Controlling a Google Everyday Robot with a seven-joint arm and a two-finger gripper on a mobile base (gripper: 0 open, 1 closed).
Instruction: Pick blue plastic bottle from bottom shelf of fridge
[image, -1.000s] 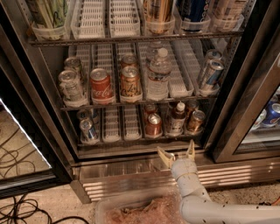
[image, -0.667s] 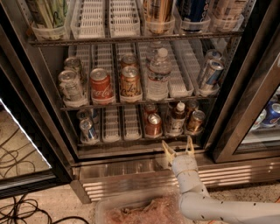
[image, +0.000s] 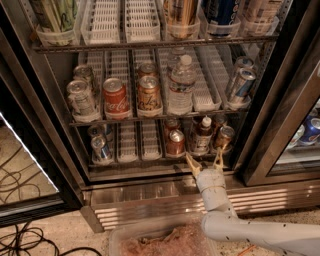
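The blue plastic bottle (image: 202, 136) stands upright on the bottom shelf (image: 150, 162) of the fridge (image: 270, 100), right of centre, with a white cap, dark neck and pale label. Copper-coloured cans stand on either side of it, one on the left (image: 175, 142) and one on the right (image: 223, 138). My gripper (image: 204, 160) is open, its two yellowish fingers pointing up at the shelf's steel front edge, directly below and in front of the bottle, not touching it. The white arm (image: 220, 210) rises from the lower right.
A silver can (image: 101, 148) stands at the bottom shelf's left. The rack above holds cans and a clear water bottle (image: 181, 85). The open door frame (image: 280, 145) is at the left. A clear bin (image: 160, 240) lies on the floor; cables (image: 25, 240) lie left.
My gripper has moved up and to the right, from the base grille's top to the bottom shelf's front edge, closing in on the bottle. The bottle and cans have not moved.
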